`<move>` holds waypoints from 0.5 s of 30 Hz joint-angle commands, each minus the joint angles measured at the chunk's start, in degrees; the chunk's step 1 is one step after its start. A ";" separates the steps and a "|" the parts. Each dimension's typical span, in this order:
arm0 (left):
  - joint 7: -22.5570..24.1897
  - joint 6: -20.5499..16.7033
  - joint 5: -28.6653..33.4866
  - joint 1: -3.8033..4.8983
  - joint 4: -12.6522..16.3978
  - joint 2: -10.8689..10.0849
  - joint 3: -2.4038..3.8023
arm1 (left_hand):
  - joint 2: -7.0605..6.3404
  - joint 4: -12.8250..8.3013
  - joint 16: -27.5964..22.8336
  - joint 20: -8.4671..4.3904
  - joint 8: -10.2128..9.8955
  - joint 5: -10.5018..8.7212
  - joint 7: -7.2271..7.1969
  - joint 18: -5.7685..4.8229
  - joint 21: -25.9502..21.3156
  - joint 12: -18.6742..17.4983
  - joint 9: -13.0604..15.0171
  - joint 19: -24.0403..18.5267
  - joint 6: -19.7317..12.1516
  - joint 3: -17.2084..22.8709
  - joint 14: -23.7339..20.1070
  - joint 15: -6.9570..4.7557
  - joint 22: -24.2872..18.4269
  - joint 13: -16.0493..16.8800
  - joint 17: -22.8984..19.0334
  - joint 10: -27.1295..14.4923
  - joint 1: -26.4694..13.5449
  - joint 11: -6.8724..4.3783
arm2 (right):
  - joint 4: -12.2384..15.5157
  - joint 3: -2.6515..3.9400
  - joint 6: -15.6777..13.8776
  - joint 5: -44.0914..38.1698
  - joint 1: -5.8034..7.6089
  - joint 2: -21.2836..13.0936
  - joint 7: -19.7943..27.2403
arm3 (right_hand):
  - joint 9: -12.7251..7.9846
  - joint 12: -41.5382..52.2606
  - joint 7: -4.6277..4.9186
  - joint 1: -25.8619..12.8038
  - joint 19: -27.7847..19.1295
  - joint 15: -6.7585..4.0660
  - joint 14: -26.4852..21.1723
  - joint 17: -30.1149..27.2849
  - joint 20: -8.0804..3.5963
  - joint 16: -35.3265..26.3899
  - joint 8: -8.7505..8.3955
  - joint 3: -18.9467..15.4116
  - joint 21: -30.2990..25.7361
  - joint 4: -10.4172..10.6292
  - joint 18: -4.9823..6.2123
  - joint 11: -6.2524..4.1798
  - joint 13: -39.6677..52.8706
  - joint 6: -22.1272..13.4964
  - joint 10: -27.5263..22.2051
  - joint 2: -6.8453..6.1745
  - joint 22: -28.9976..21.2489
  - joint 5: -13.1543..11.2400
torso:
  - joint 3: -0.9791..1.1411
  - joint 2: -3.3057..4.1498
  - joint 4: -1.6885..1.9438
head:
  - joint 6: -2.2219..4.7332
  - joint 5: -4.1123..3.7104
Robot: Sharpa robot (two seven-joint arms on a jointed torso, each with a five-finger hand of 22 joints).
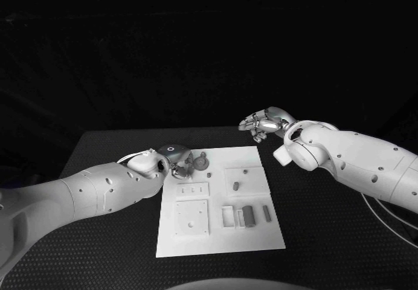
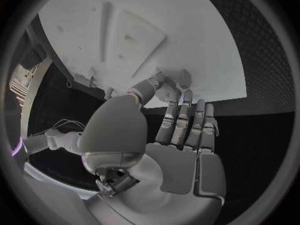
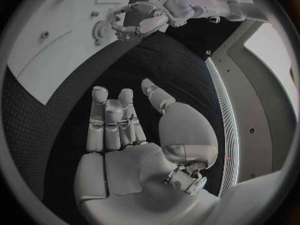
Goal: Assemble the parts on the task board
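Black table (image 1: 104,142) carried the board (image 1: 220,241) at its middle. Left hand (image 1: 179,162) was at the board's far-left corner over a gear (image 1: 201,162), fingers most likely grasping a part. Right hand (image 1: 266,125) hung beyond the far edge, empty. Risk: a shallow pinch could drop the gear.

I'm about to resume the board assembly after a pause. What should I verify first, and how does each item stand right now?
1. Left hand over the task board: ok, it is at the board's far left corner.
2. Left hand holds a part: most likely; its fingers are curled at the board's edge.
3. Right hand off the board: ok, beyond its far right corner.
4. Right hand empty: ok, the fingers hold nothing.
5. Gear-like part on the board: ok, next to the left hand.
6. Dark parts near the front: ok, untouched.
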 commanded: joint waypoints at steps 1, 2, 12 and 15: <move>1.28 -1.59 0.74 0.03 0.32 -0.11 0.34 | -0.21 -0.01 -0.09 0.14 -0.05 0.30 -0.01 -0.89 0.12 0.24 -0.07 0.41 0.41 0.33 0.32 0.00 -0.09 -0.10 -0.08 0.30 -0.39 -0.05 | 0.09 0.03 0.74 0.02 0.00 0.00 0.33 | -0.08 0.38 0.33 -0.72 0.23 -0.18 -0.14 -0.06 -0.04 0.08 -0.30 -0.23 -0.26 0.02 0.69 -0.17 -0.09 -0.03 0.06 -0.04 0.67 -0.23 | 0.04 0.02 -0.01 | 0.12 0.04; 1.28 -1.65 0.74 0.03 0.35 -0.13 0.39 | -0.24 -0.01 -0.09 0.15 -0.05 0.30 -0.01 -0.89 0.12 0.24 -0.08 0.42 0.41 0.34 0.32 0.01 -0.09 -0.10 -0.09 0.30 -0.40 -0.04 | 0.09 0.03 0.74 0.02 0.00 -0.01 0.33 | -0.08 0.38 0.33 -0.72 0.23 -0.18 -0.14 -0.06 -0.04 0.08 -0.30 -0.23 -0.26 0.02 0.69 -0.17 -0.09 -0.03 0.06 -0.04 0.67 -0.23 | 0.05 0.02 -0.02 | 0.15 0.05; 1.04 -2.08 0.75 0.12 1.38 -0.77 1.54 | -0.56 -0.02 -0.14 0.20 -0.05 0.31 0.05 -0.89 0.11 0.29 -0.13 0.52 0.47 0.47 0.36 0.08 -0.10 -0.15 -0.12 0.29 -0.47 0.02 | 0.05 0.03 0.89 0.02 0.00 -0.03 0.27 | -0.08 0.40 0.33 -0.76 0.23 -0.19 -0.14 -0.06 -0.04 0.09 -0.30 -0.24 -0.27 0.02 0.69 -0.17 -0.11 -0.03 0.06 -0.05 0.68 -0.23 | 0.01 0.01 0.00 | 0.33 0.11; 0.90 -2.04 0.76 0.24 2.14 -1.29 1.82 | -0.71 0.01 -0.18 0.23 -0.03 0.30 0.06 -0.89 0.10 0.29 -0.15 0.52 0.51 0.50 0.33 0.09 -0.11 -0.18 -0.14 0.26 -0.52 0.04 | 0.07 0.03 0.92 0.02 0.00 -0.05 0.24 | -0.08 0.40 0.33 -0.77 0.23 -0.19 -0.14 -0.06 -0.04 0.09 -0.30 -0.24 -0.27 0.02 0.69 -0.17 -0.12 -0.03 0.06 -0.06 0.68 -0.23 | 0.02 0.02 0.00 | 0.38 0.12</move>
